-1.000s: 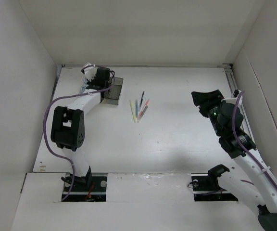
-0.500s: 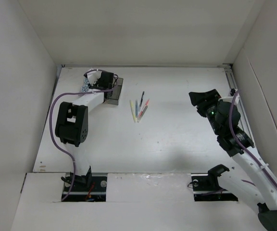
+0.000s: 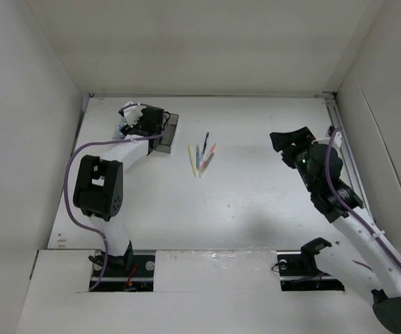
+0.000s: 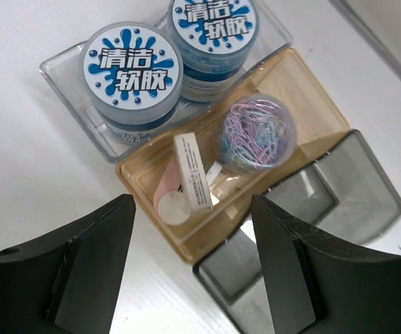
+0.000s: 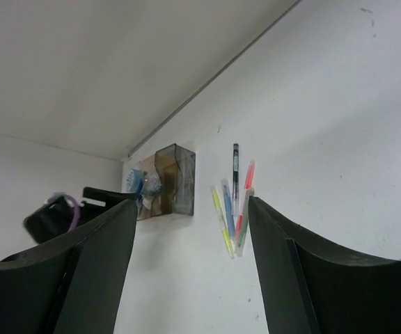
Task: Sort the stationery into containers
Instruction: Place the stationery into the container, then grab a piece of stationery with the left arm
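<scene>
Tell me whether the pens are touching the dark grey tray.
Apart. The top view shows bare table between the pens and the dark grey tray.

White bench [image 3: 256, 188], flat, matte; small dark speck [image 3: 225, 205] on it near centre; plain white back wall [image 3: 207, 49], left wall [image 3: 19, 139] and right wall [image 3: 388, 104] box it in; thin metal strip [image 3: 242, 94] along far edge where bench meets back wall; short metal rail [image 3: 340, 122] at far right edge; raised white board [image 3: 214, 278] across near edge, two rectangular cutouts in it, left cutout [image 3: 141, 271], right cutout [image 3: 291, 275]; shiny patch [image 3: 221, 255] on the board's far lip between them.
</scene>
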Available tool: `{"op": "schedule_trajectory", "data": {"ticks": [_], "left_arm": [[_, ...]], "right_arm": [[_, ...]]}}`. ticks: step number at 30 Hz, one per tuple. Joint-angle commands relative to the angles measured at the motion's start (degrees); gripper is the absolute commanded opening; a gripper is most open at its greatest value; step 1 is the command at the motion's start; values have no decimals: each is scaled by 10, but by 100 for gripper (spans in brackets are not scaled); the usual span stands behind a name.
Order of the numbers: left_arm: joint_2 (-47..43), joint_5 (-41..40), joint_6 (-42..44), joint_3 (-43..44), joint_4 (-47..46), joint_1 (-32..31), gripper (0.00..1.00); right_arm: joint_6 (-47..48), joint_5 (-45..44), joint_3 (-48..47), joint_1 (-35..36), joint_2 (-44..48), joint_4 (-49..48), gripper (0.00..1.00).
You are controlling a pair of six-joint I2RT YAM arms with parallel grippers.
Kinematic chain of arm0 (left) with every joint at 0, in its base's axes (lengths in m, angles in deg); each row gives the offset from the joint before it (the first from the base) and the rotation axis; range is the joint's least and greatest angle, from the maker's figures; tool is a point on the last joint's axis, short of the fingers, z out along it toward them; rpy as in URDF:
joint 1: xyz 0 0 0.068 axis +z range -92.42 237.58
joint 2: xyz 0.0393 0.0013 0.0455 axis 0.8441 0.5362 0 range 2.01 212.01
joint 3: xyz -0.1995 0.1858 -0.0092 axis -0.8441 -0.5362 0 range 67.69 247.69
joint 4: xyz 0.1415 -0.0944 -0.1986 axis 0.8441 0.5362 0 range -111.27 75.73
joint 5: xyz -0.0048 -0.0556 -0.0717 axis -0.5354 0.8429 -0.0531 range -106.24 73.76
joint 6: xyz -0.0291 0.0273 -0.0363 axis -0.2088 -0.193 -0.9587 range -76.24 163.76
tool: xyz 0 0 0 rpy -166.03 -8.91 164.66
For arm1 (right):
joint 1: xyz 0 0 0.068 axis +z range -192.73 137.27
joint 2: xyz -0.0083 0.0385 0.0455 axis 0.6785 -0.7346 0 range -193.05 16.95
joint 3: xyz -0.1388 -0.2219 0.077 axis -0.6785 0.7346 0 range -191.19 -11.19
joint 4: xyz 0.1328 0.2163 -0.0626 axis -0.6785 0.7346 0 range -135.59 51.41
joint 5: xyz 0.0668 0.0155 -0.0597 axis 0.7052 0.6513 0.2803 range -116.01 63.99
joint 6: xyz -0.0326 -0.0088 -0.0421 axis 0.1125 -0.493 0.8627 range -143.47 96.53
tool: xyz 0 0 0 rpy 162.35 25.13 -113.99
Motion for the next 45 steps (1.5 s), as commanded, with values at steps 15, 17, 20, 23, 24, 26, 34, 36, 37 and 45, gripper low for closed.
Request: {"op": "schedule_trajectory", "data": {"ticks": [15, 17, 20, 23, 24, 26, 34, 36, 37, 45], "left_arm": [[-202, 14, 70, -116, -140, -119, 44], [-202, 37, 70, -134, -147, -134, 31], [-186, 50, 84, -140, -137, -161, 18], [-160, 64, 91, -129, -124, -198, 17], [-138, 64, 99, -122, -106, -210, 17], [-114, 50, 100, -94, -74, -244, 17], [-12, 38, 67, -49, 2, -268, 20], [1, 33, 44, -37, 20, -268, 20], [1, 26, 35, -37, 25, -268, 20], [-6, 39, 17, -57, 7, -248, 23]], "right_arm": [[8, 10, -17, 11, -62, -35, 9], [8, 10, -17, 11, -63, -35, 7], [8, 4, -17, 11, -56, -35, 6], [8, -2, -17, 11, -49, -35, 6], [8, -2, -17, 11, -44, -35, 6], [8, -8, -17, 11, -44, -35, 6], [8, -8, -17, 11, -44, -35, 10], [8, -8, -17, 11, -44, -35, 12], [8, -8, -17, 11, -44, -35, 15], [8, -2, -17, 11, -44, -35, 34]]}}
